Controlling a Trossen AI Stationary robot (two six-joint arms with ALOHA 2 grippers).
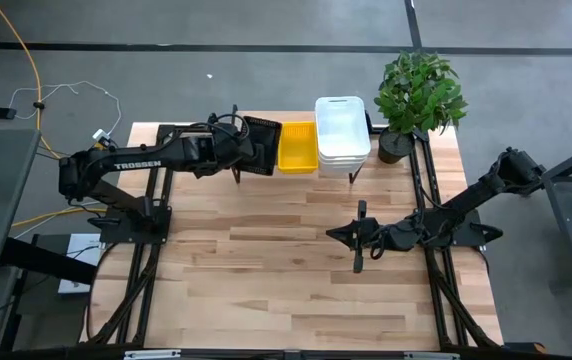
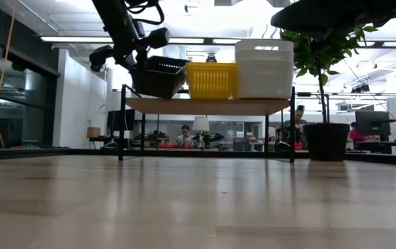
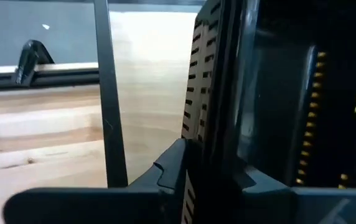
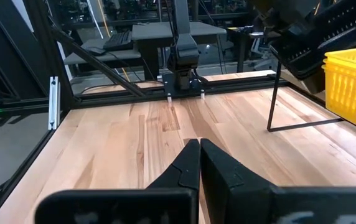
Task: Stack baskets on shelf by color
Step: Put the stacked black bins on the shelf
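black slotted basket (image 1: 261, 145) tilted at shelf (image 2: 205, 105) end, just beside yellow basket (image 1: 298, 146), white stack (image 1: 342, 134) beyond; gripped at rim by left gripper (image 1: 247, 152). right gripper (image 1: 359, 240) closed empty, well apart, raised over table (image 1: 266, 280).

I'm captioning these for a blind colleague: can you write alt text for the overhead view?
Seen from above, the left gripper holds a black basket at the shelf's left end, beside a yellow basket and stacked white baskets. The right gripper rests shut over the table, well away from a potted plant.
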